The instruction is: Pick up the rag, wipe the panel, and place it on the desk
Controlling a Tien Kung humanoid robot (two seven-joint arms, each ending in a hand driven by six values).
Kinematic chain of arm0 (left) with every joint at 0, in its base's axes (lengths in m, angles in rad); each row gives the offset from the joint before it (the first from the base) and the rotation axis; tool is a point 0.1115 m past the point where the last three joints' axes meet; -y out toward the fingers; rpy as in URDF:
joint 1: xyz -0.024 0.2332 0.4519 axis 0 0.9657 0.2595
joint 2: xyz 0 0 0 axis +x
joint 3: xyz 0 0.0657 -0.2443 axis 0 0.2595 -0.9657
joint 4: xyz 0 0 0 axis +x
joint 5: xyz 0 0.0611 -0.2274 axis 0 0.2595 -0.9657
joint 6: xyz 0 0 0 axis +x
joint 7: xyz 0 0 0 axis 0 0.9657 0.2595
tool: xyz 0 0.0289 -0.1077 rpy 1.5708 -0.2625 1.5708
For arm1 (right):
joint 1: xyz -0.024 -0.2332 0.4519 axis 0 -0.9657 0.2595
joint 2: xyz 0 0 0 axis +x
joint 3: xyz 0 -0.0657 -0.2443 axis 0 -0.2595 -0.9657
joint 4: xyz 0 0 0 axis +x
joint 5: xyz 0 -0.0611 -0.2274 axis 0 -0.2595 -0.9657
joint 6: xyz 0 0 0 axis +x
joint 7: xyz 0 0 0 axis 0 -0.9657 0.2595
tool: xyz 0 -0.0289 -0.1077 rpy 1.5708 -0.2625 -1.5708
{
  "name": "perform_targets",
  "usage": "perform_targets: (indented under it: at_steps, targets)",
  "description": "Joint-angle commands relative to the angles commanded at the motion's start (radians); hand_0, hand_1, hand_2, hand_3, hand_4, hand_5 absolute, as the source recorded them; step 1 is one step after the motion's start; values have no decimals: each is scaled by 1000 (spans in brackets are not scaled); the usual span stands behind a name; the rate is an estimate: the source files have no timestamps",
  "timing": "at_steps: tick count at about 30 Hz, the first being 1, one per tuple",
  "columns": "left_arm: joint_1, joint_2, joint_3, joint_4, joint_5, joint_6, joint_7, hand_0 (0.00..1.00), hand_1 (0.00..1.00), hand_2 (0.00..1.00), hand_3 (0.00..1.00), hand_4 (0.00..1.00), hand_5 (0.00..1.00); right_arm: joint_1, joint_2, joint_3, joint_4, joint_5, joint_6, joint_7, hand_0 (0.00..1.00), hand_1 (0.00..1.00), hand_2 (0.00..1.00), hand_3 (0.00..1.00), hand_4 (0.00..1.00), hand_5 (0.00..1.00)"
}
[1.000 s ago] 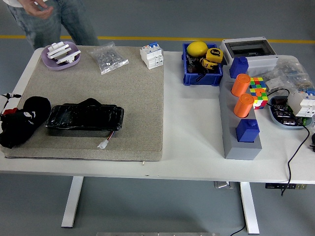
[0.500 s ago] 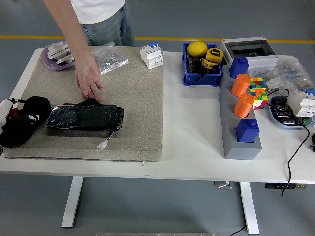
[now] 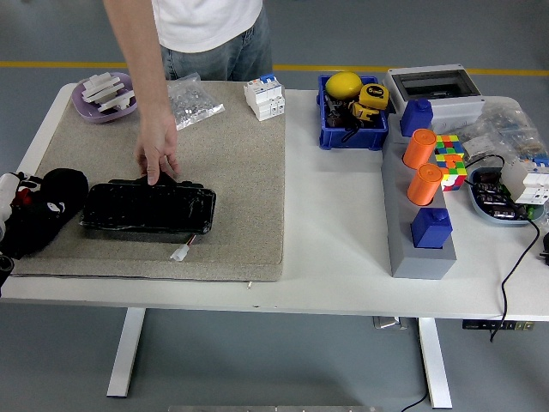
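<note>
The black panel (image 3: 147, 209) lies flat on the grey mat (image 3: 232, 172) at the front left. A black rag (image 3: 58, 196) lies bunched on the mat just left of the panel. My left hand (image 3: 10, 202) is at the table's left edge, right against the rag; the dark cloth hides how it meets the rag. A person stands at the far side and reaches down with one hand (image 3: 157, 161), whose fingertips touch the panel's far edge. My right arm is out of view.
On the mat's far side are a purple dish (image 3: 105, 93) of white parts, a bag of screws (image 3: 193, 101) and a white breaker (image 3: 264, 97). To the right stand a blue bin (image 3: 352, 112), a grey block (image 3: 420, 232) with orange cylinders and blue blocks, and a colour cube (image 3: 449, 159).
The person stepped up to the table and brought a hand down onto the panel's far edge. My left hand came down slightly at the rag and partly closed its fingers.
</note>
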Motion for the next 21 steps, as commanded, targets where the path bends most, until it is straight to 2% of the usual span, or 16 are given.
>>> perform_targets:
  at_steps: [3,4,9,10,15,16,21]
  targets:
    - [0,-2,7,7,2,9,3,342,458,739,636,794,123,0,-2,-1,-1,1,-1,0,735,633,669,621,998,619]
    - [0,-3,9,10,3,10,3,290,360,677,610,699,44,0,-2,-2,-1,2,-1,0,735,633,669,620,998,618]
    - [3,-6,13,19,9,38,-1,290,360,677,610,699,44,0,-1,-1,-2,2,-1,0,735,633,669,620,998,618]
    - [3,-6,14,20,8,44,-3,233,255,607,577,515,2,0,-1,-1,-2,3,-1,0,735,633,669,618,998,618]
    - [3,-7,17,27,4,71,-15,233,255,607,577,515,2,3,0,-1,-3,4,-1,0,735,633,669,618,998,618]
    - [3,-7,18,28,4,75,-17,214,171,564,543,413,2,3,0,-2,-3,4,-1,0,735,633,669,619,998,616]
    - [9,-12,14,26,19,100,-29,214,171,564,543,413,2,4,1,-2,-3,5,-1,0,735,633,669,619,998,616]
